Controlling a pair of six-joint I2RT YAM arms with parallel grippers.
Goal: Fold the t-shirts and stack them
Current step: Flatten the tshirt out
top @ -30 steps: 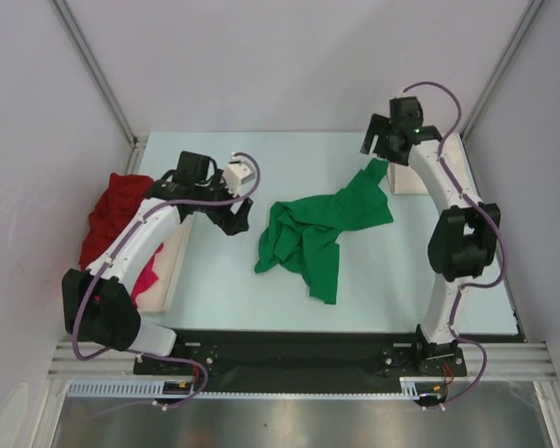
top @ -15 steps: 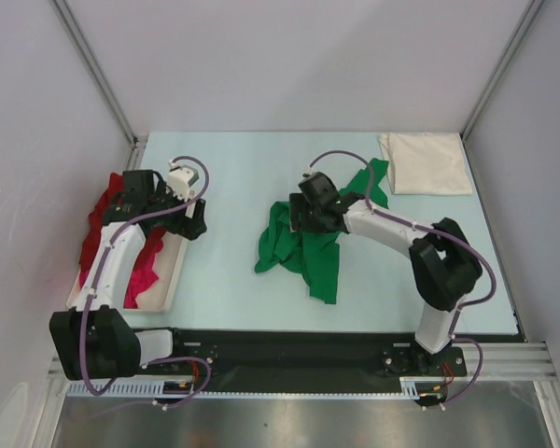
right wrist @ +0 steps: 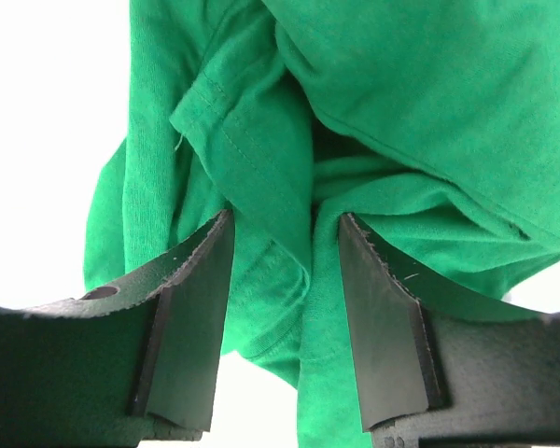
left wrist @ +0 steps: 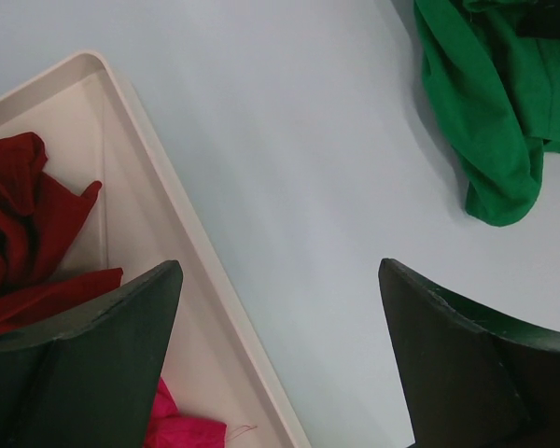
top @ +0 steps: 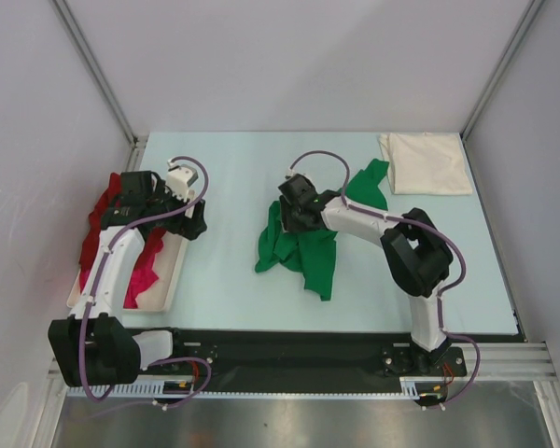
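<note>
The bright green t-shirt (top: 310,250) lies crumpled in the middle of the table. My right gripper (top: 295,217) is down on its upper left part. In the right wrist view the gripper (right wrist: 285,233) is open, with a fold of the green t-shirt (right wrist: 401,103) between the jaws. My left gripper (top: 195,224) is open and empty, over the right rim of the tray (top: 175,280). The dark red t-shirt (top: 103,219) and the magenta t-shirt (top: 146,271) lie bunched in the tray. The cream-white t-shirt (top: 426,163) lies folded at the back right.
In the left wrist view the open gripper (left wrist: 280,280) hangs above the tray rim (left wrist: 168,215), with the red t-shirt (left wrist: 28,215) and magenta t-shirt (left wrist: 182,425) on the left and the green t-shirt (left wrist: 495,121) at the upper right. Grey walls enclose the table.
My right arm swung from the cream-white shirt at the back right down onto the green shirt. My left arm pulled back a little to the tray edge.
</note>
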